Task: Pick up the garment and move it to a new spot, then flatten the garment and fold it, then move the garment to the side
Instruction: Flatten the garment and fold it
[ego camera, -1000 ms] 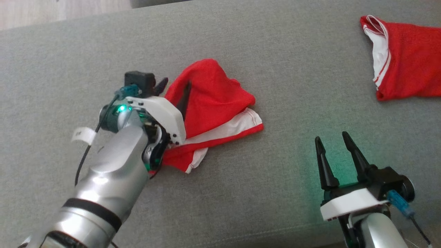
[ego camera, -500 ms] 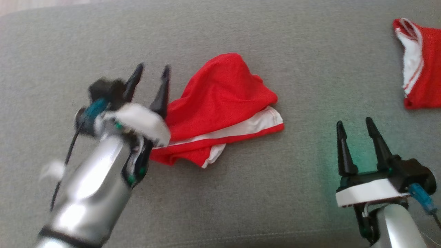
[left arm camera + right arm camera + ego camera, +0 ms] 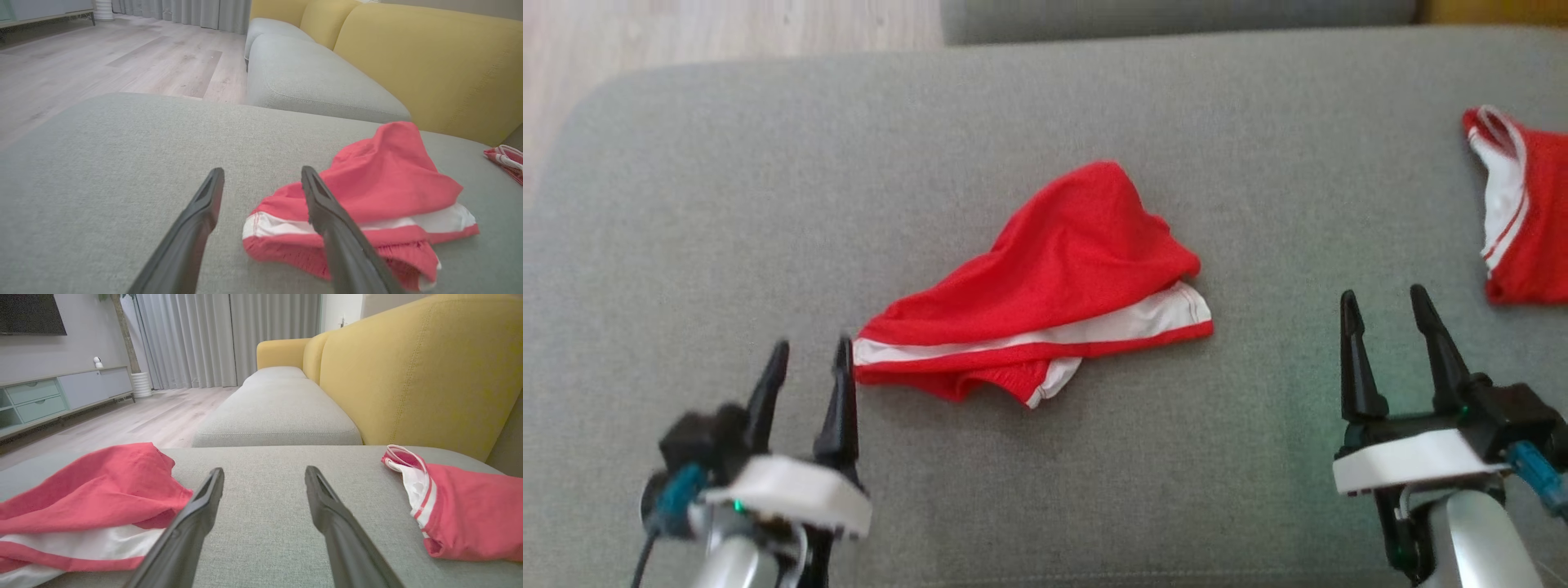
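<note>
The garment [image 3: 1062, 278] is a red piece with white trim, lying crumpled in the middle of the grey cushion [image 3: 727, 204]. It also appears at the right of the left wrist view [image 3: 380, 192] and at the left of the right wrist view [image 3: 94, 490]. My left gripper [image 3: 809, 359] stands open at the lower left, its tips just left of the garment's near corner and off the cloth. My right gripper [image 3: 1384, 302] is open at the lower right, well to the right of the garment, with nothing between its fingers.
A second red and white garment [image 3: 1523, 208] lies at the cushion's right edge [image 3: 470, 506]. Wooden floor [image 3: 686, 33] runs past the cushion's far left corner. A yellow sofa back [image 3: 408, 375] and another grey cushion [image 3: 278, 408] stand beyond.
My left gripper has let the garment go and drawn back towards me to the lower left. The garment has settled flatter. The head camera has shifted, so the whole scene sits differently.
</note>
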Available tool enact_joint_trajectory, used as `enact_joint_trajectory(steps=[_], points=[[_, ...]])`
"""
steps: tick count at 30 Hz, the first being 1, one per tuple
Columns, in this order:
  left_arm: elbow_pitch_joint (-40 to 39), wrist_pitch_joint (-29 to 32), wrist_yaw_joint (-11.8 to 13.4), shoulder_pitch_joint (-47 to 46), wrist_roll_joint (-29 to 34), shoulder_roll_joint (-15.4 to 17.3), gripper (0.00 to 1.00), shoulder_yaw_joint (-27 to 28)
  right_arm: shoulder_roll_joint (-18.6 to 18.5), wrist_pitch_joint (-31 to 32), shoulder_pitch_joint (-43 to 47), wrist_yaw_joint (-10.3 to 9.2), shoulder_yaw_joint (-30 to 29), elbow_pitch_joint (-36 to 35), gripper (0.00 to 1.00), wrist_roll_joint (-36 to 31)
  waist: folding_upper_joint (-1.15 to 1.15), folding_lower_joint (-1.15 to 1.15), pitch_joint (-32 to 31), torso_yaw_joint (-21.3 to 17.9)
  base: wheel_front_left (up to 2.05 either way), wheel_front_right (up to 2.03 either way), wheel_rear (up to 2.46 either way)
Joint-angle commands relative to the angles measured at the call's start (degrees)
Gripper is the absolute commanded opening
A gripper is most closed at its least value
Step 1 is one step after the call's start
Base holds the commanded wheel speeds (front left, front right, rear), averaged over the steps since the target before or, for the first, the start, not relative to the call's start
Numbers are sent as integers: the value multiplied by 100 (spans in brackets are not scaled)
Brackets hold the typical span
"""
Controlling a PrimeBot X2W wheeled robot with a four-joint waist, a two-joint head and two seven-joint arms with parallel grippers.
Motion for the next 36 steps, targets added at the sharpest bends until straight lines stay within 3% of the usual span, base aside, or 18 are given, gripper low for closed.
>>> enact_joint_trajectory(steps=[1,20,32,36], points=[[-197,-70,-54,-78,73,86,100,288,-30,-37,20,-4,154,-147,100,5,0,0,-176,40,0,0,0],[-21,-71,-879,606,936,-546,100,1213,-30,-37,312,-4,282,253,100,159,0,0,-630,58,0,0,0],[93,-71,-1191,581,1242,-800,100,1488,-30,-19,292,-4,405,314,100,410,0,0,-623,70,0,0,0],[354,142,-1222,278,1232,-849,100,1387,-30,428,-22,-4,617,286,100,592,0,0,-433,104,0,0,0]])
